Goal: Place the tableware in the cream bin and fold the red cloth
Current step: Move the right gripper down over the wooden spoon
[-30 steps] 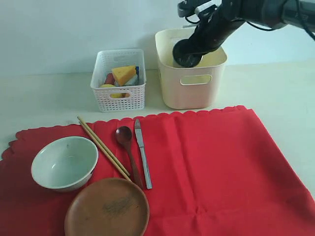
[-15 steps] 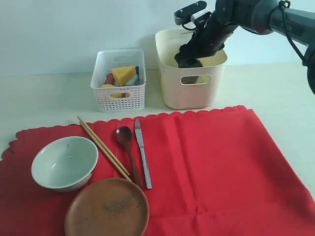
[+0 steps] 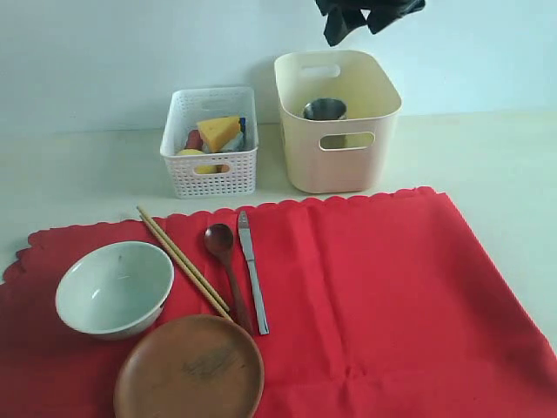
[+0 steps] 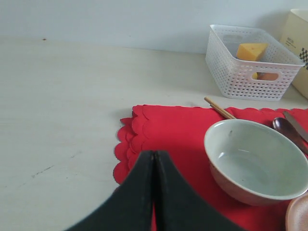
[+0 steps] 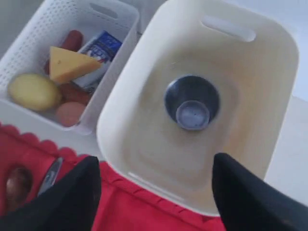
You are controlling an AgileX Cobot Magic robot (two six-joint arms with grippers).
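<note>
The steel cup (image 3: 325, 109) (image 5: 192, 102) stands upright inside the cream bin (image 3: 339, 161) (image 5: 144, 91). High above the bin my right gripper (image 3: 352, 19) (image 5: 156, 163) hangs open and empty. On the red cloth (image 3: 383, 296) lie the green-white bowl (image 3: 114, 287) (image 4: 255, 161), the brown wooden plate (image 3: 189, 370), the chopsticks (image 3: 183, 261), the dark spoon (image 3: 226, 261) and the table knife (image 3: 253, 272). My left gripper (image 4: 154, 155) is shut, empty, above the cloth's scalloped corner (image 4: 139, 139) beside the bowl; it is out of the exterior view.
A white perforated basket (image 3: 211, 165) (image 4: 250, 77) (image 5: 103, 29) with a cheese wedge (image 3: 219, 131), a lemon (image 5: 28, 91) and other toy foods stands left of the cream bin. A pale wall rises behind both bins.
My right gripper has risen out of the cream bin to the top of the exterior view, leaving the steel cup standing inside. The items on the cloth have not moved.
</note>
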